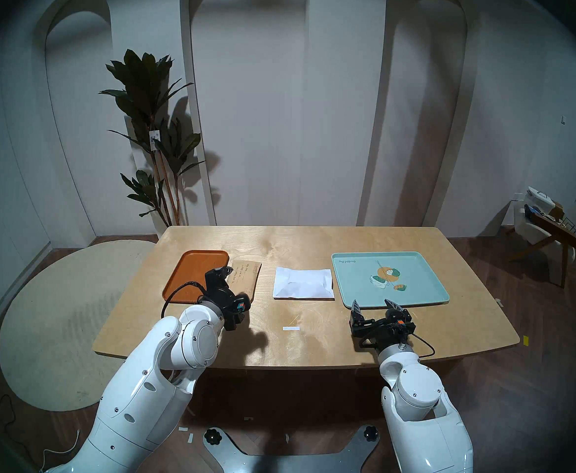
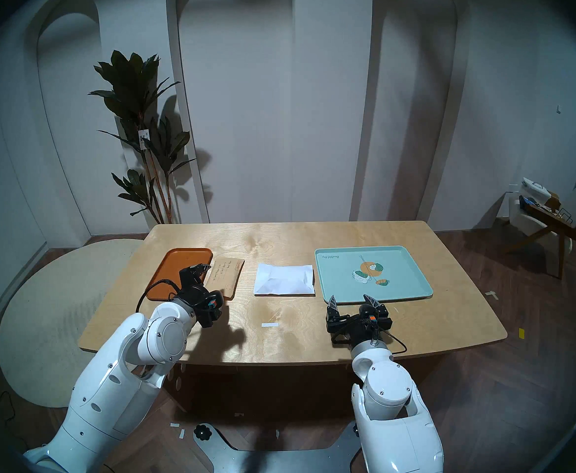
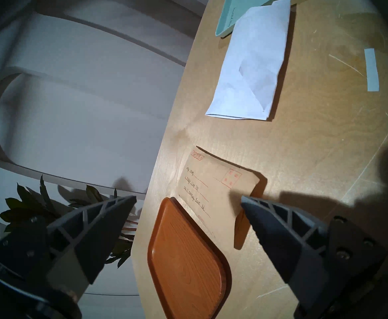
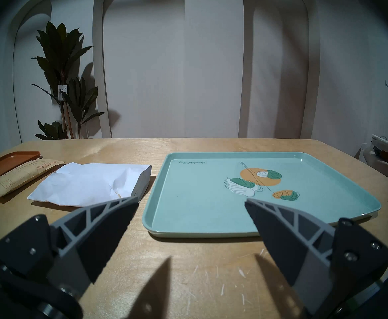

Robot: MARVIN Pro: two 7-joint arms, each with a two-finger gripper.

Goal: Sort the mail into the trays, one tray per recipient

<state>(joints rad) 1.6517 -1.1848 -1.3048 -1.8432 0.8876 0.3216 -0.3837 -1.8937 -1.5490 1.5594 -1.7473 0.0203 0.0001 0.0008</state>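
Note:
The narrow kraft-brown envelope (image 1: 249, 277) with handwritten lines lies on the table, its left edge against the right rim of the orange-brown wood-grain tray (image 1: 191, 271). My left gripper (image 1: 226, 269) hovers over that edge, open and empty; in the left wrist view (image 3: 186, 198) the envelope (image 3: 211, 187) and the tray (image 3: 188, 258) lie between its fingers. The creased white envelope (image 1: 303, 283) lies mid-table, just left of the mint-green tray (image 1: 354, 277), which is empty. My right gripper (image 1: 373, 305) is open and empty at that tray's front edge (image 4: 211, 233).
A small white tape strip (image 1: 291, 328) is stuck on the table near the front middle. A potted plant (image 1: 153, 127) stands behind the table's far left corner. A chair (image 1: 552, 230) with clutter stands at the far right.

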